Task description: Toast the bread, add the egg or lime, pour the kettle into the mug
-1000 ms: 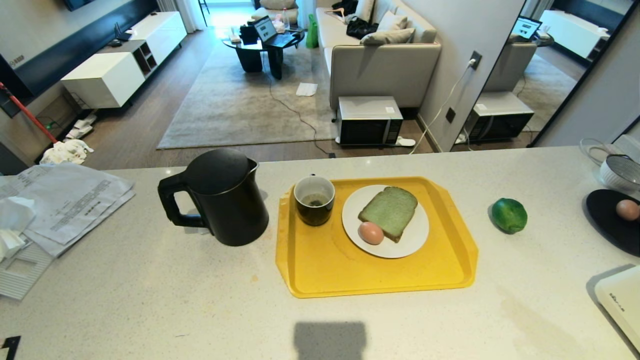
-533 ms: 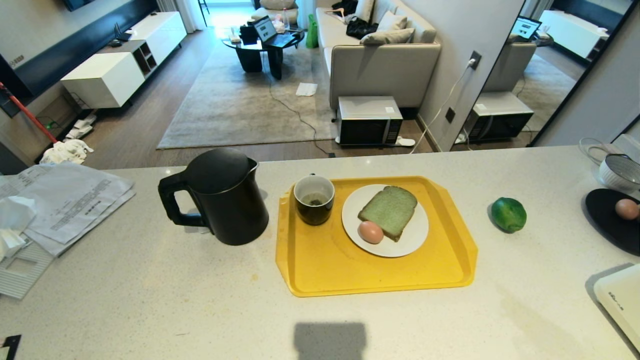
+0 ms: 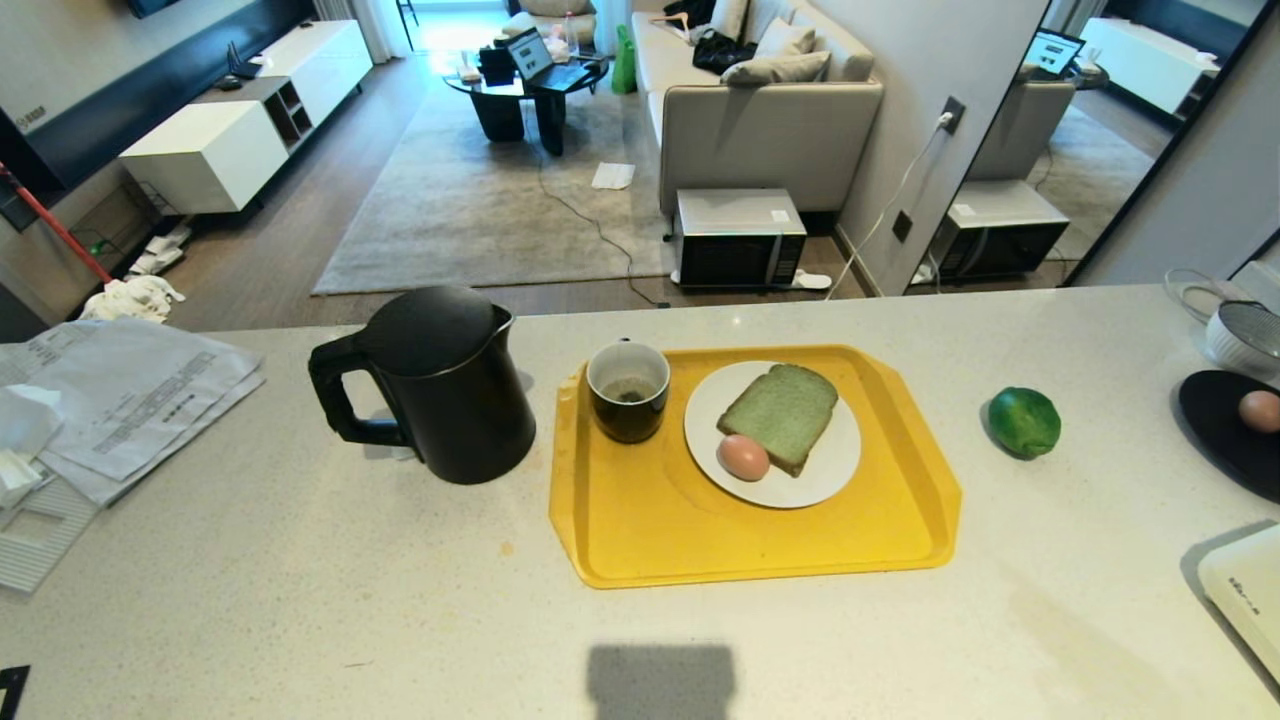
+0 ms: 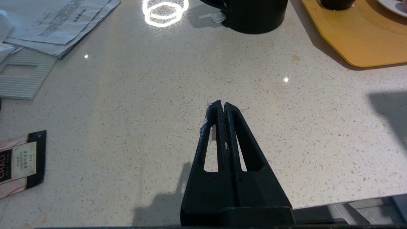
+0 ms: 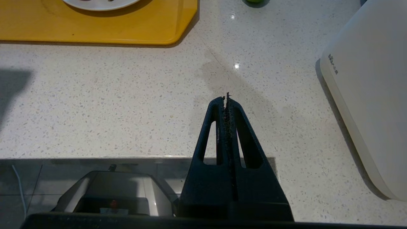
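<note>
Only whole-view shift from camera move, nothing displaced; both claws, left claw (image 4: 223,106) and right claw (image 5: 226,100), closed empty, short of tray (image 3: 640,540); bread (image 3: 781,415), egg (image 3: 743,457), filled-looking mug (image 3: 628,390) suggest done.

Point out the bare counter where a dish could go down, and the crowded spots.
Free: the near speckled counter in front of the matte-black kettle and yellow plastic tray; also between tray and glossy green lime. Crowded: the papers far left, and the black plate and white appliance right.
</note>
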Robot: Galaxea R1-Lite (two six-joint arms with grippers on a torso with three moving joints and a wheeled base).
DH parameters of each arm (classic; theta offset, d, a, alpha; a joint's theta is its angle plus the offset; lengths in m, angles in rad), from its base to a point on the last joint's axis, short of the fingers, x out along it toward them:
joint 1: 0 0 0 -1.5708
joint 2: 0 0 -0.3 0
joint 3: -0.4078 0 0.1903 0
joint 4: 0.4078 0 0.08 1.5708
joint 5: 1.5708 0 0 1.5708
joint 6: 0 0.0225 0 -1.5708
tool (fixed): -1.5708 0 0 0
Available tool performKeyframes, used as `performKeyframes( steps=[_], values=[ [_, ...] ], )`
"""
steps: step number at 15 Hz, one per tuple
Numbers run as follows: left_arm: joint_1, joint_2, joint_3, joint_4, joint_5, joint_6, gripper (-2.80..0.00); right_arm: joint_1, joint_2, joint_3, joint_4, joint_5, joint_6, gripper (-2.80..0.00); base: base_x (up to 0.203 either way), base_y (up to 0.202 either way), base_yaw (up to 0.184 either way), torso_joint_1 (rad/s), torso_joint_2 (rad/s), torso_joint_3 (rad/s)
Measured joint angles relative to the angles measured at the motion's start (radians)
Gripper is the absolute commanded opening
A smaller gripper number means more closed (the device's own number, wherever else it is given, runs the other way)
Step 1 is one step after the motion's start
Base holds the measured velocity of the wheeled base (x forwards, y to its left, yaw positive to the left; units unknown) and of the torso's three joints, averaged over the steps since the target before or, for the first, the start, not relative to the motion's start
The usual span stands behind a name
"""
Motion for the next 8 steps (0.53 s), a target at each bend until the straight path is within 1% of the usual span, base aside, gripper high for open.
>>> performKeyframes(
  steps=[8],
  values=[
    [0.000, 0.000, 0.000, 0.000, 0.003, -0.004, -2.80, 0.000, 0.000, 0.000, 0.000, 0.000, 0.000, -2.80, 0.000, 0.000, 0.000, -0.006, 0.01, 0.006]
  ],
)
